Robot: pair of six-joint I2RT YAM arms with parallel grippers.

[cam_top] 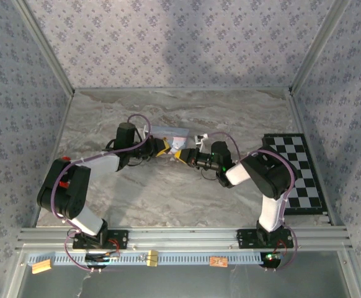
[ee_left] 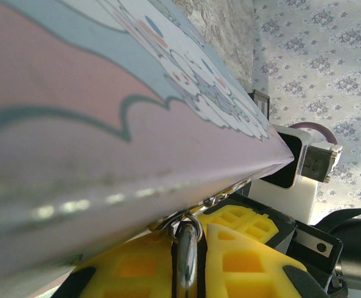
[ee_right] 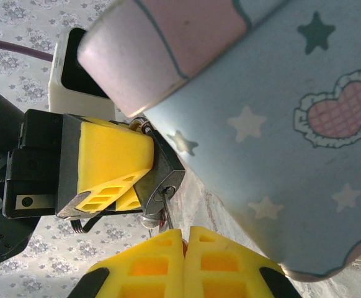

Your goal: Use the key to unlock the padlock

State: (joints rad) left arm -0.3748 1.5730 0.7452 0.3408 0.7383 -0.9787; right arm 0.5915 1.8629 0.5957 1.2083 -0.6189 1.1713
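Padlock hangs at the tin's rim, near the middle of the veined, stone-patterned tabletop. The tin is glossy pastel metal with rounded corners, printed with stars and a lace-edged heart. The left hand, its yellow plastic fingers cut by square pockets, is clenched on the padlock. The right hand is clenched on the key. The right wrist view gives the padlock's dark, boxy body and keyhole face, while the left wrist view gives a silvery rounded edge pinched between fingers. The padlock's long axis slants from the tin's rim down to the keyhole end. That end points at the right hand's fingertips, with the thin key bridging the two.
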